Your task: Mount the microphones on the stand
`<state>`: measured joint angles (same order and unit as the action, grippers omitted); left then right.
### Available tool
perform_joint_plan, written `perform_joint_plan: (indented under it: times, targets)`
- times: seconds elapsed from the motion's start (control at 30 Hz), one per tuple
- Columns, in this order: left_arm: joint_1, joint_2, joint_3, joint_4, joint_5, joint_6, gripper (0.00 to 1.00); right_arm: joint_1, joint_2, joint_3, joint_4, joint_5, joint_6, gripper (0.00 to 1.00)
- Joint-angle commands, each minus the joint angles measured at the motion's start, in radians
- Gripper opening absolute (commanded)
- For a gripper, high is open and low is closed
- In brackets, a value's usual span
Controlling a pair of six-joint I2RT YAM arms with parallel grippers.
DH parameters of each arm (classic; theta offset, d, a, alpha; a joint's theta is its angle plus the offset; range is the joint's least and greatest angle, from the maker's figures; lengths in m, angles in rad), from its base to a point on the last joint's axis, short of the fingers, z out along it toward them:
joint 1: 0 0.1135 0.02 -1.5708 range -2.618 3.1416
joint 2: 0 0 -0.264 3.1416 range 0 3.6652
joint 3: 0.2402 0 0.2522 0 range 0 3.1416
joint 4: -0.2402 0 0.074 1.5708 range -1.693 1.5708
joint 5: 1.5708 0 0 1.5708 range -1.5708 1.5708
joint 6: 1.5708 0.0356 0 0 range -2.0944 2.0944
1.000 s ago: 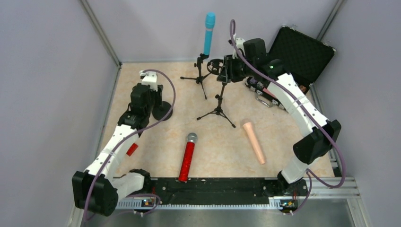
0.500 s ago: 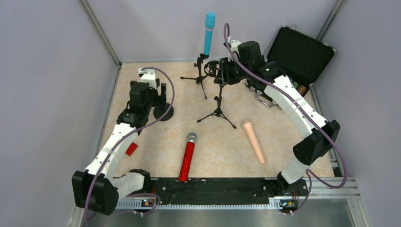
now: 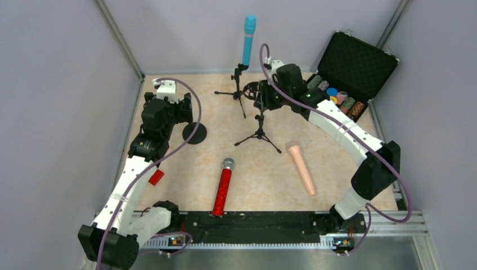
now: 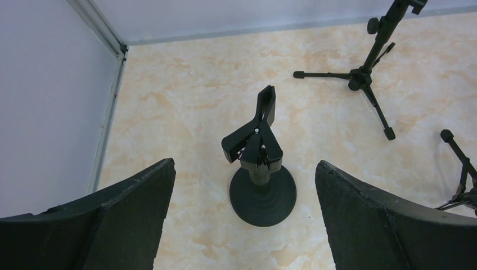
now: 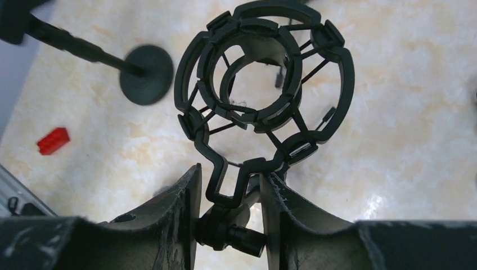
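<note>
My right end effector is narrowed, pinching the stem of the shock mount on the near tripod stand. My left end effector gapes wide above the clip stand. The teal microphone stands upright in the far tripod stand. The other 2, the red microphone and the peach microphone, lie on the counter.

Top: fixed high behind the arm bases, aimed forward and down. Far enough back to take in the whole table and both side walls.

Left wrist: looks down between left fingers toward the far wall, mid range. Centred on disc stand, tripod at upper right.

Right wrist: very close, sighted past right fingers through shock mount to the tabletop.

Overlap: disc stand in all three, small and blurred at upper left of right wrist view. Red block shared by top and right wrist. Tripod shared by top and left wrist.
</note>
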<state>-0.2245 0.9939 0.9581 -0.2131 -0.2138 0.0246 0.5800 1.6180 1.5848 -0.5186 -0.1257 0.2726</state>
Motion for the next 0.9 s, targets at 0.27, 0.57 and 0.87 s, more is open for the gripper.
perform_joint_plan:
  times: [0.27, 0.57, 0.87]
  targets:
    - [0.003, -0.123, -0.005, 0.097, 0.202, -0.06, 0.98, 0.055, -0.05, -0.228, 0.021, 0.118, -0.04, 0.19]
    - [0.002, -0.103, -0.025, 0.085, 0.471, -0.136, 0.97, 0.053, -0.128, -0.267, 0.092, 0.092, 0.001, 0.73]
    - [0.002, -0.113, -0.123, 0.103, 0.544, -0.303, 0.96, 0.007, -0.203, -0.344, 0.167, -0.091, 0.068, 0.86]
